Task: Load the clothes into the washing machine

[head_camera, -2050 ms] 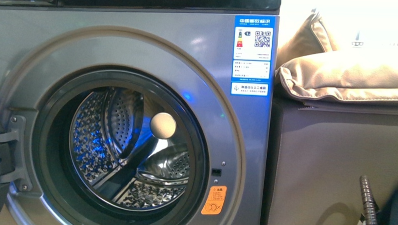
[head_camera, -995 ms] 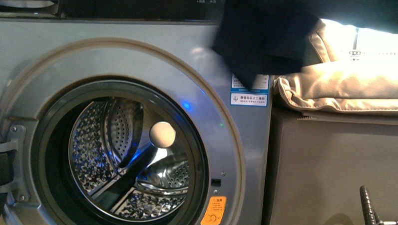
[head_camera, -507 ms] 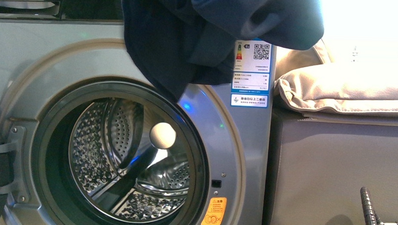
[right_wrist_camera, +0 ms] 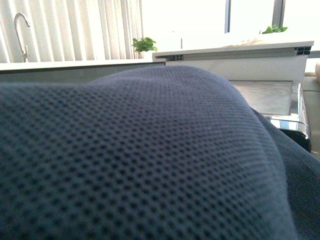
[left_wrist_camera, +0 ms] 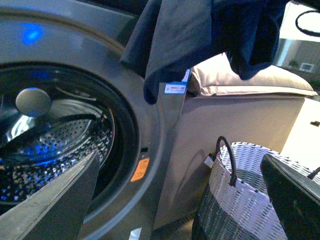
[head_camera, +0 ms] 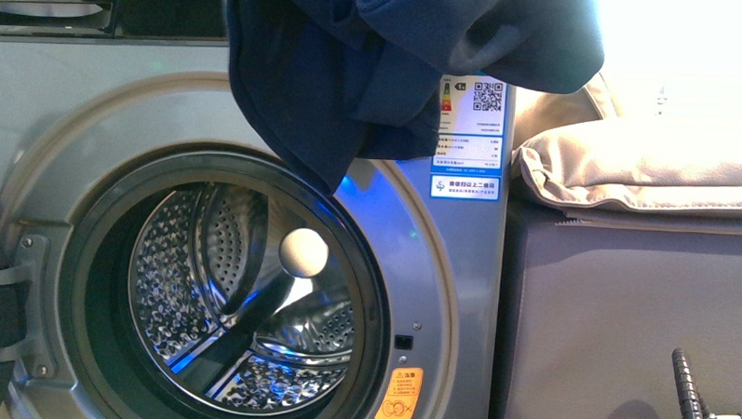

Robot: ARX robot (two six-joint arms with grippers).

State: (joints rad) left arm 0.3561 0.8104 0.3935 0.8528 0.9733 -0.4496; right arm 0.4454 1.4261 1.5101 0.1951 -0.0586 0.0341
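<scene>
The dark clothes (head_camera: 353, 69) hang in the air in front of the upper part of the washing machine (head_camera: 92, 97). The lowest tip of the cloth reaches just to the upper rim of the round opening, and the cloth covers part of the blue-white label (head_camera: 467, 148). The clothes are outside the drum (head_camera: 188, 259), where blue light shines. My left pincer (left_wrist_camera: 179, 159) is released; its fingers (left_wrist_camera: 60, 200) stand wide apart and hold nothing. My right pincer is hidden: its camera sees mostly dark mesh cloth, so I cannot tell if it is clenched. A beige cushion (head_camera: 648, 163) lies to the right of the machine, and a woven basket (left_wrist_camera: 245, 200) stands near.
</scene>
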